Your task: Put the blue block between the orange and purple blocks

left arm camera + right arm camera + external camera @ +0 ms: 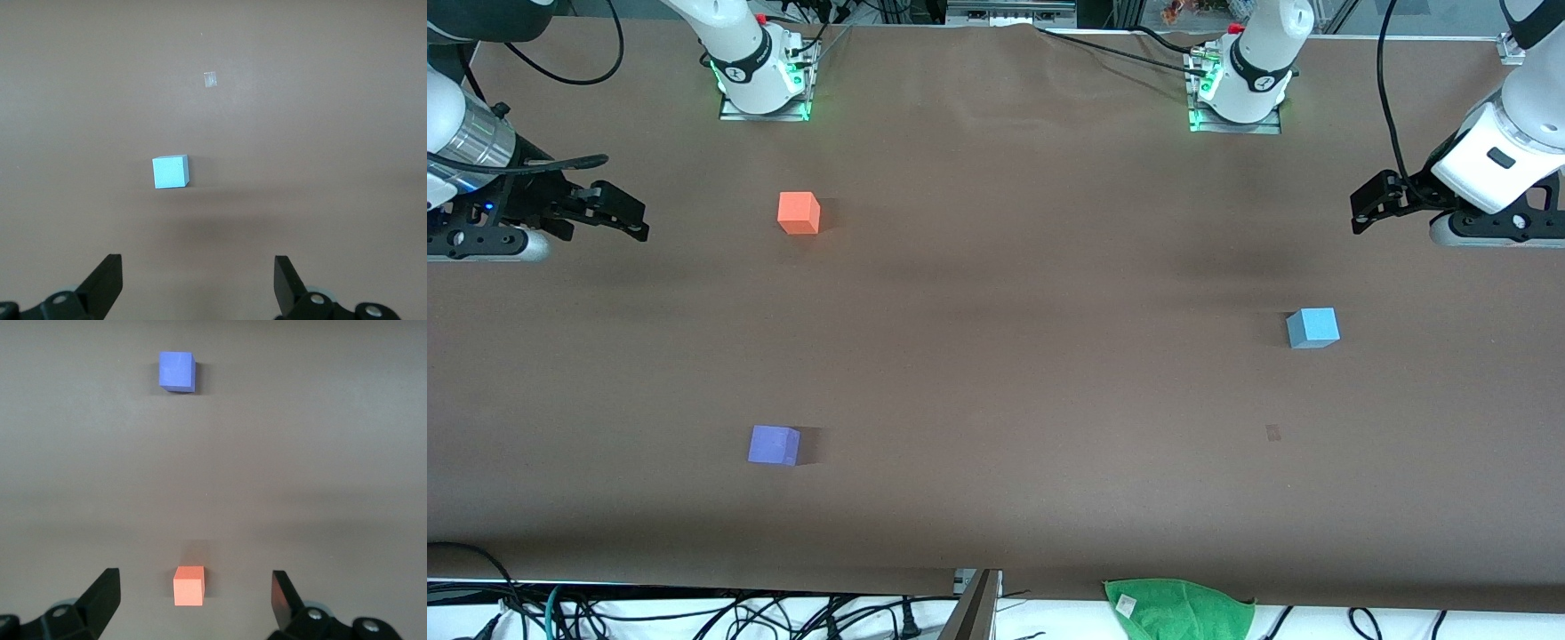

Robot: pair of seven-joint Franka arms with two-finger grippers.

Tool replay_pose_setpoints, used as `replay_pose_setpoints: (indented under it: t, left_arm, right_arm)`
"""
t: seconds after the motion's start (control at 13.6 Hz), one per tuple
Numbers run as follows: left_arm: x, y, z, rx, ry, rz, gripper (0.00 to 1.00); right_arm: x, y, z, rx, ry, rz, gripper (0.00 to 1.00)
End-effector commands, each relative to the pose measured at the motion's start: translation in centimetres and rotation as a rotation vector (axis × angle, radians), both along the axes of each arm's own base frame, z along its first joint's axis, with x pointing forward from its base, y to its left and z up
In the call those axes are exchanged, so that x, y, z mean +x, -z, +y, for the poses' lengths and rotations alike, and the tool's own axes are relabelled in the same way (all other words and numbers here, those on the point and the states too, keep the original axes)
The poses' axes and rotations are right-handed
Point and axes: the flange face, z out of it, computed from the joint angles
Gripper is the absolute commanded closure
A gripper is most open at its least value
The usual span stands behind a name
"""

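Observation:
The blue block (1312, 328) sits on the brown table toward the left arm's end; it also shows in the left wrist view (170, 172). The orange block (799, 213) sits toward the right arm's end, far from the front camera; it shows in the right wrist view (189, 585). The purple block (774, 444) sits nearer to the front camera than the orange one, and shows in the right wrist view (177, 371). My left gripper (1360, 209) is open and empty, up over the table's edge at the left arm's end. My right gripper (636, 218) is open and empty, up over the right arm's end.
A green cloth (1178, 607) lies at the table's edge nearest the front camera. A small piece of tape (1273, 433) is on the table, nearer to the front camera than the blue block. Cables hang along the near edge.

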Motion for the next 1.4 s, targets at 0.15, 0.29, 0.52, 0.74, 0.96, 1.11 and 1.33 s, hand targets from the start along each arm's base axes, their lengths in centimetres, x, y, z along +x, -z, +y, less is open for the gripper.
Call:
replay_pose_setpoints:
  t: [0.15, 0.29, 0.52, 0.74, 0.96, 1.11, 1.33]
  left_arm:
    - [0.3, -0.7, 0.0, -0.014, -0.005, 0.006, 0.00]
    - [0.3, -0.7, 0.0, -0.014, -0.008, 0.006, 0.00]
    - [0.3, -0.6, 0.1, -0.014, -0.009, 0.009, 0.00]
    - [0.4, -0.6, 0.1, -0.013, -0.009, 0.014, 0.00]
    - [0.4, -0.6, 0.0, -0.013, -0.008, 0.014, 0.00]
    - [0.4, -0.6, 0.0, -0.013, -0.008, 0.014, 0.00]
    - [0.4, -0.6, 0.1, -0.013, -0.010, 0.015, 0.00]
  right_arm:
    - [0.0, -0.3, -0.3, -0.011, -0.009, 0.002, 0.00]
    - [0.0, -0.3, -0.2, -0.009, -0.009, 0.004, 0.00]
    - [0.1, -0.5, -0.2, -0.007, -0.004, -0.008, 0.00]
    - [0.0, -0.4, -0.2, -0.002, -0.004, 0.001, 0.00]
    - [-0.8, 0.0, 0.4, -0.003, -0.016, 0.058, 0.00]
    - [-1.6, 0.5, 0.4, -0.009, -0.021, 0.125, 0.00]
    - [-1.9, 0.5, 1.1, -0.010, -0.031, 0.138, 0.00]
